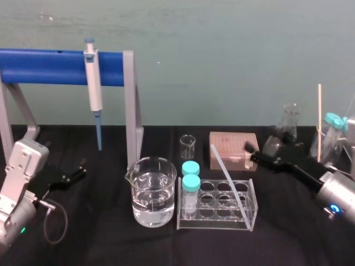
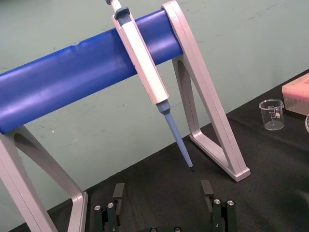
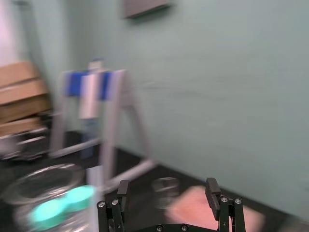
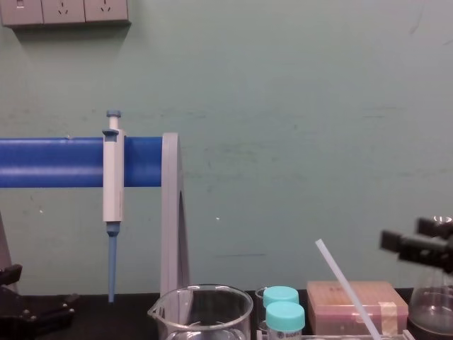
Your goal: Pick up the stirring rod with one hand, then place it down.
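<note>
Black cloth [image 1: 111, 244] under a green wall [image 1: 222, 55] carries the racked stirring rod [image 1: 227, 180]; left gripper [image 2: 162, 191] and right gripper [image 3: 167, 187] gape.

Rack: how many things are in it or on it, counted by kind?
tubes with teal caps: 2
stirring rod: 1
total at the rack: 3

Pale green wall [image 4: 318, 106] behind my bench.
My table [image 1: 288, 244] wears a black cloth reaching back to that wall; a row of white sockets [image 4: 64, 10] sits high on it, far left.
</note>
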